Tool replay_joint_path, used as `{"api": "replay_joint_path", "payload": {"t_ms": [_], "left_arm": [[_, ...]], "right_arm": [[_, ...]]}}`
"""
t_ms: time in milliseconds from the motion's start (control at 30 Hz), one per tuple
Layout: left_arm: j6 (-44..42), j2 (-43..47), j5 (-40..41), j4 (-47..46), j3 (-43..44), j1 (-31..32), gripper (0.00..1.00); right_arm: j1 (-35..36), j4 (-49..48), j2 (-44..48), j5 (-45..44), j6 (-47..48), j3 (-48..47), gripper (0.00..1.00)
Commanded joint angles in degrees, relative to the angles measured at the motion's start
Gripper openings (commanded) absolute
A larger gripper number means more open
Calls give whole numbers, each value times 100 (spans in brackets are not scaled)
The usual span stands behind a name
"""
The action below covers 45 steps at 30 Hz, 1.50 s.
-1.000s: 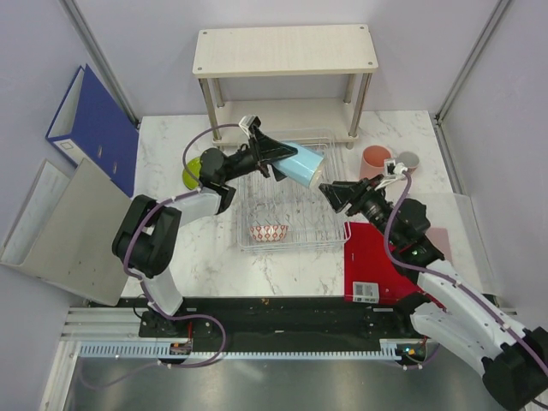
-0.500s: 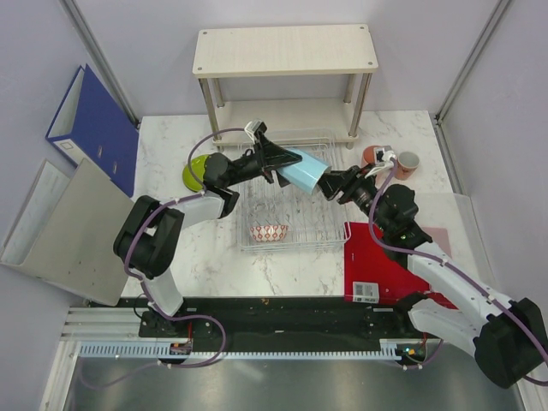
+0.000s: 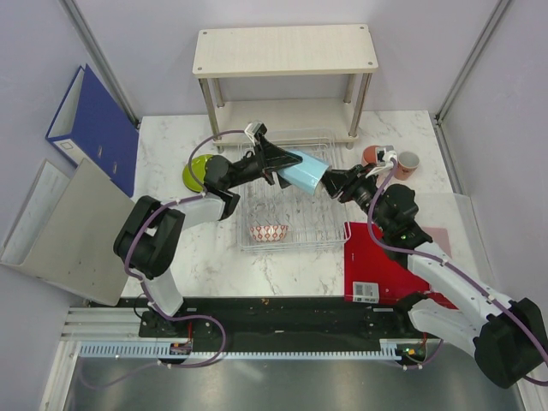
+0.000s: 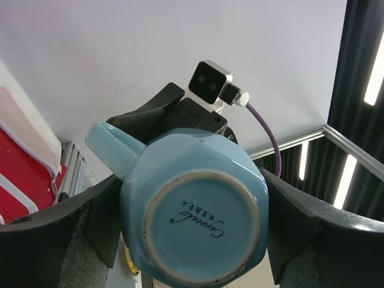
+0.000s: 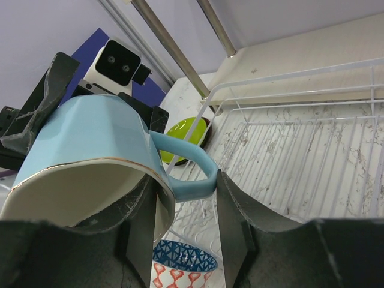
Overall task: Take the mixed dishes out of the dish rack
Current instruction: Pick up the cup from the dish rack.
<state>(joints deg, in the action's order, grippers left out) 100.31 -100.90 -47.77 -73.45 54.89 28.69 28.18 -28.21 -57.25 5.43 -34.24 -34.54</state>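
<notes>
Left gripper (image 3: 289,165) has the light blue cup (image 3: 306,174) clamped by its body and is holding it out sideways in the air, above the far half of the dish rack (image 3: 295,247). From the other side the right gripper (image 3: 330,182) has come up to the cup's mouth, its jaws partly spread. From where I stand it looks like a hand-over.

The risk I'd watch is timing: if the left lets go before the right has a firm hold, the cup would drop onto the wire, or onto the small patterned bowl (image 3: 269,232) lying at the near end of the rack. A pinch on the handle alone might also let the cup swing and slip.

Overhead, the two grippers and the cup merge into one cluster and the contact is hidden. The right wrist view shows more: its fingers (image 5: 237,228) straddle the handle (image 5: 189,174) beside the rim, though I can't tell whether they actually bite yet. It also shows the lime-green plate (image 5: 186,135) beyond the rack. The left wrist view gives the cup's base (image 4: 198,225), wedged between that gripper's two fingers
</notes>
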Motion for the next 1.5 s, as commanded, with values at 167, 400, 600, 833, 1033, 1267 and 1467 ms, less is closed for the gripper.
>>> {"api": "replay_joint_path", "payload": {"t_ms": [167,400,600,833,1033,1267,1467], "left_arm": [[129,-96,-154,-1857,-102,207,2],[129,-52,-154,-1778,-58,216,2],[146,-35,-189,-1752,-128,225,2],[208,-96,-285,-1760,-75,225,2],[331,-237,-330,-1831,12,234,2],[515,-518,-461,-1831,408,102,53],[674,-711,-435,-1804,724,-188,72]], "right_arm": [[12,-370,153,-7,31,-325,0],[20,228,381,-429,497,-395,73],[21,324,399,-621,918,-509,76],[20,0,311,-561,902,-325,30],[20,-132,241,-201,822,-342,0],[20,218,451,-104,699,-535,0],[21,623,759,-69,656,-834,0]]}}
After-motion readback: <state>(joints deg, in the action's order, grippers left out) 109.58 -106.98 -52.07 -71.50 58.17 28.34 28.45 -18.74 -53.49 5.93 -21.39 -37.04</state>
